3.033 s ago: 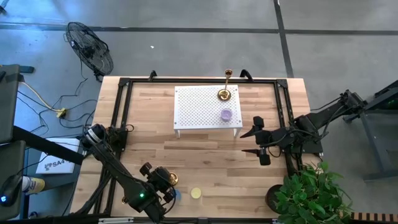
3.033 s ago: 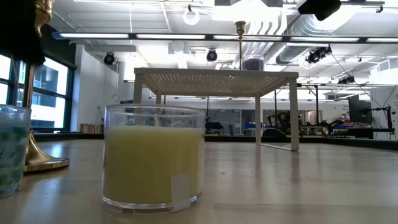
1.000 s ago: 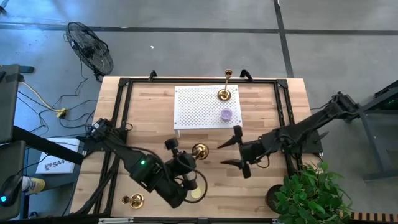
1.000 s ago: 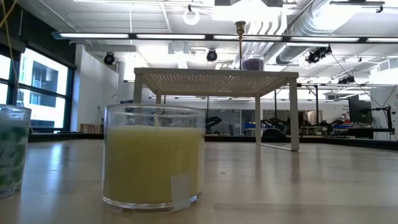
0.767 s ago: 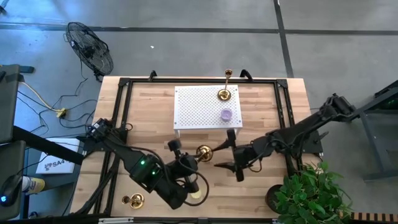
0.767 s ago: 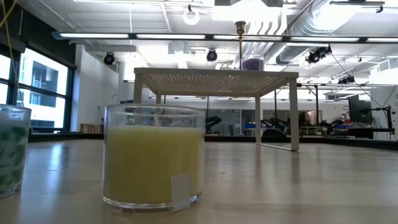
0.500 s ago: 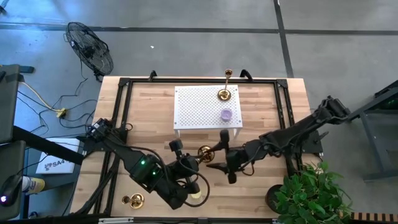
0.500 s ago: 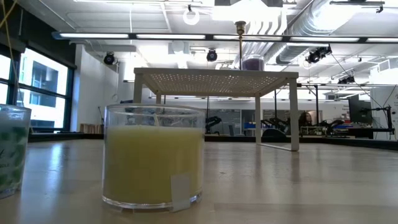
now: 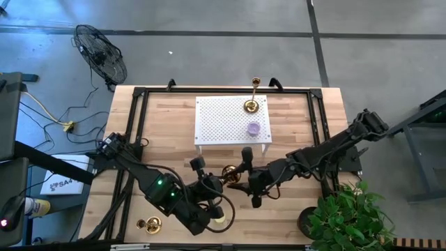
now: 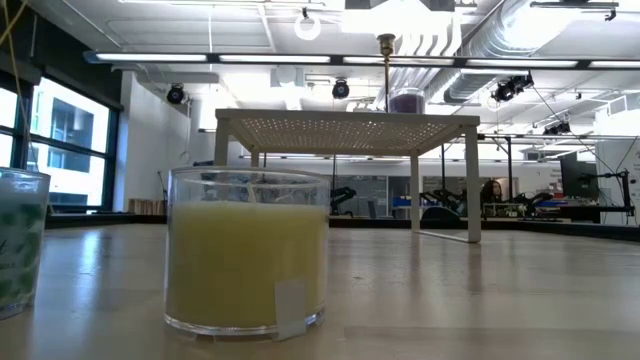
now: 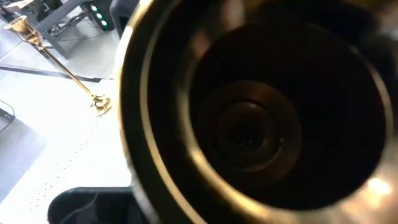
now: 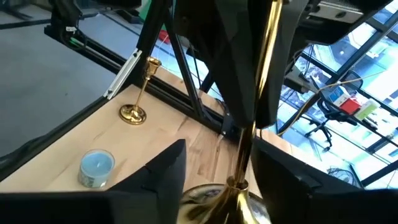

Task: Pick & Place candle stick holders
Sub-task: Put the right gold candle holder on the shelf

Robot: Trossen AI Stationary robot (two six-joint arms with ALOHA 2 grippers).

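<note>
High view: left gripper (image 9: 214, 183) is clamping a gold holder (image 9: 228, 171) mid-table while right gripper (image 9: 239, 180) is sitting half-open around it, shelf (image 9: 209, 129) edge just beside.

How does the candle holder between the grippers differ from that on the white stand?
The held candle holder is clamped in the shut left gripper, its stem between the fingers of the open right gripper; the free candle holder stands upright on the white stand. The held one is beside the stand, the other on top. Both are gold with round bases.
</note>
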